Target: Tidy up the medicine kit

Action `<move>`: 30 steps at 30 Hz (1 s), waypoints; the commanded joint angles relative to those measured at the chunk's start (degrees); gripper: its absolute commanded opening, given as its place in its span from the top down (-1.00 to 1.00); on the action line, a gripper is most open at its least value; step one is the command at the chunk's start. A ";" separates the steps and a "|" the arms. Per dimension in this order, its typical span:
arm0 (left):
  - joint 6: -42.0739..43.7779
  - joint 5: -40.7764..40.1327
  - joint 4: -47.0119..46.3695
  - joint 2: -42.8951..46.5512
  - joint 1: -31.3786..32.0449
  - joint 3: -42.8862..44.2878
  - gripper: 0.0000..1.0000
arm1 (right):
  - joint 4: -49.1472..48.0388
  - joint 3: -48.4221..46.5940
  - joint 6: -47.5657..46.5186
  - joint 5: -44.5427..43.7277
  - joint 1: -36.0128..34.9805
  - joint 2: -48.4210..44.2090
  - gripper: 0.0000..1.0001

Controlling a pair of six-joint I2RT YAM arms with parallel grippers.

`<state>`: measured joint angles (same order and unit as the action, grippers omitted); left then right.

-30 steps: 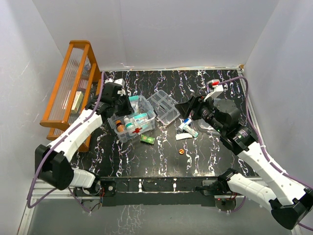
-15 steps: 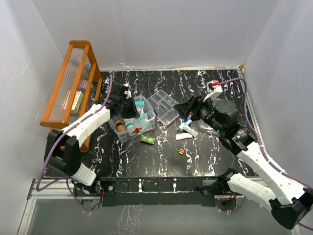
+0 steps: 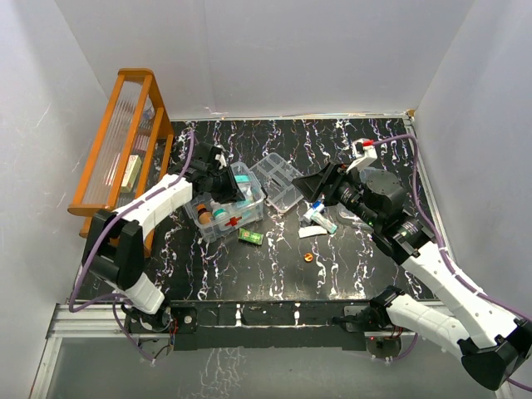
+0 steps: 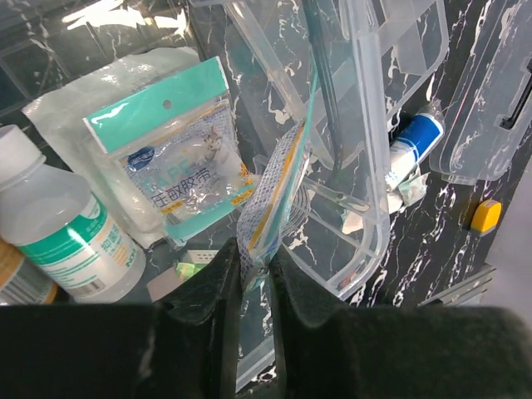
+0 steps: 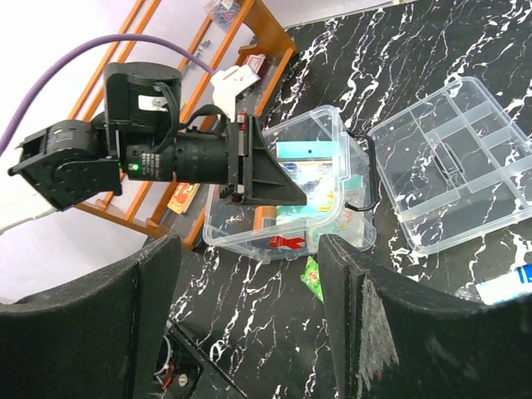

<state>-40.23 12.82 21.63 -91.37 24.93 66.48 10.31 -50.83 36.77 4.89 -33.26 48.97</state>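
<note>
The medicine kit's clear box (image 3: 218, 218) with a red cross (image 5: 287, 242) stands left of centre and holds a white bottle (image 4: 58, 229) and a teal pouch (image 4: 170, 158). My left gripper (image 3: 235, 193) is over the box, shut on a thin blue and yellow sachet (image 4: 274, 187). In its wrist view the jaws (image 4: 256, 270) pinch the sachet's lower end. The clear divided tray (image 3: 278, 183) lies right of the box. A clear lid (image 4: 499, 91) with a dark slot lies further right. My right gripper (image 3: 320, 181) hovers right of the tray, open and empty (image 5: 249, 316).
An orange slatted rack (image 3: 125, 150) stands along the left wall. A green packet (image 3: 251, 237) lies in front of the box. A blue-capped tube (image 3: 320, 214) and white scraps lie right of the tray. A small orange piece (image 3: 308, 258) lies nearer the front.
My left gripper has swung right from the box's left edge to over its inside. The right arm has hardly moved.
</note>
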 commanded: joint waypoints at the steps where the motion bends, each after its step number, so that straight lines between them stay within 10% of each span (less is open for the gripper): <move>1: -2.47 3.85 -0.49 -1.88 -0.34 1.24 0.62 | -4.29 -0.23 2.07 1.27 0.08 -0.99 -0.30; 14: 2.82 -6.84 4.63 -1.18 -0.32 2.09 0.38 | -4.91 0.47 4.41 1.72 0.05 -0.79 -0.30; 30: 7.43 0.52 3.46 -4.09 -0.37 2.10 0.01 | -4.53 0.91 3.84 1.00 0.10 -0.45 -0.30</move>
<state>-34.11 9.39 25.36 -95.22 24.86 66.74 8.71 -50.09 40.66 6.22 -33.26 48.97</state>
